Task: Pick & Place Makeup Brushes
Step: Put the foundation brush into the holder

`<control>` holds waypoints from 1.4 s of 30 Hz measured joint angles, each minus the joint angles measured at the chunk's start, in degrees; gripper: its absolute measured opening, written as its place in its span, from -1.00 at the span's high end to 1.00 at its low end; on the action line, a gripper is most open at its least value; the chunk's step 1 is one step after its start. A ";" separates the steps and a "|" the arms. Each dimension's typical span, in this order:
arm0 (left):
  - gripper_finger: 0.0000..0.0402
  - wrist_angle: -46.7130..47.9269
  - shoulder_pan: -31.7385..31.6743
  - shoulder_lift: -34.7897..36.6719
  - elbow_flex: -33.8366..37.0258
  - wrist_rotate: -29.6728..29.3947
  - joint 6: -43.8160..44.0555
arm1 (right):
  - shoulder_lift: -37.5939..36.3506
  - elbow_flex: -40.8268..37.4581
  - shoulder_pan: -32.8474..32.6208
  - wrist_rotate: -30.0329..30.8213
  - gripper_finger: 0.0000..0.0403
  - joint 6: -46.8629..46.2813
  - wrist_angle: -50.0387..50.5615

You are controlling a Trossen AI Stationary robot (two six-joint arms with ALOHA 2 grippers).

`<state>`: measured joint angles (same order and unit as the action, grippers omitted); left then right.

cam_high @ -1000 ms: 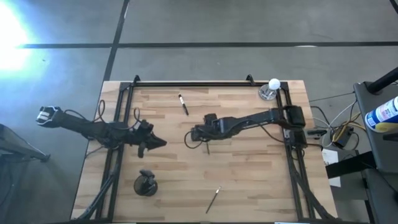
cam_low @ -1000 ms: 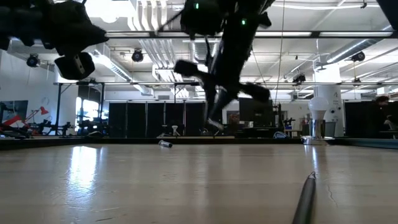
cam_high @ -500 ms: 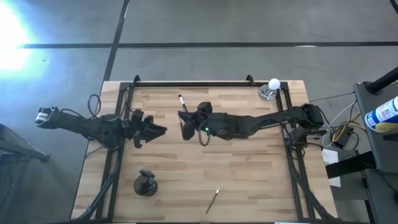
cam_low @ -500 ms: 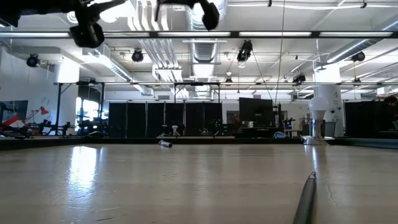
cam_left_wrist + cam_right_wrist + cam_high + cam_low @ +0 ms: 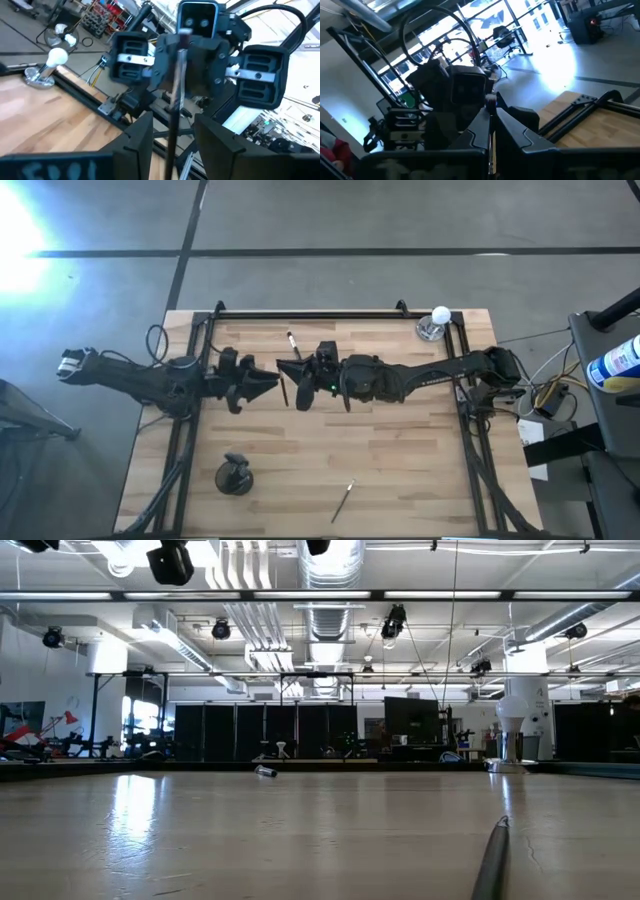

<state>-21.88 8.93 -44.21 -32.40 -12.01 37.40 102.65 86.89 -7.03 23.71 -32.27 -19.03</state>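
Observation:
Above the table's middle, my right gripper (image 5: 289,380) is shut on one thin dark makeup brush (image 5: 175,100), whose pale end (image 5: 185,32) shows in the left wrist view. My left gripper (image 5: 270,383) faces it from the left and is open. Its two fingers (image 5: 140,140) stand on either side of the brush's handle without touching it. A second brush (image 5: 294,346) lies flat on the wood near the far edge. A third (image 5: 342,500) lies flat near the front edge and shows up close in the low view (image 5: 490,860). My right gripper pinches the brush's thin handle (image 5: 491,122) between its two shut fingers. The fingers come level from the table's right and lie across the brush. The brush is lifted clear of the table, and one end (image 5: 491,98) sticks out past the fingertips.
A dark round cup (image 5: 234,476) stands near the front left. A white ball on a clear stand (image 5: 437,323) sits at the far right corner. A black frame rail (image 5: 310,314) runs along the table's far edge and down both sides.
My right gripper has risen from just above the wood and gone toward the table's left edge, carrying the brush up out of the low view. My left gripper has gone toward the right and far side, up to the held brush.

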 joint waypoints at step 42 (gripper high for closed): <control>0.92 48.39 42.06 -0.79 -13.31 -30.14 12.30 | -7.98 -0.04 -0.85 0.43 0.96 10.23 18.53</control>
<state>26.51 50.98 -45.00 -45.71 -42.14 49.70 94.67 86.85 -7.88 24.14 -22.04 -0.49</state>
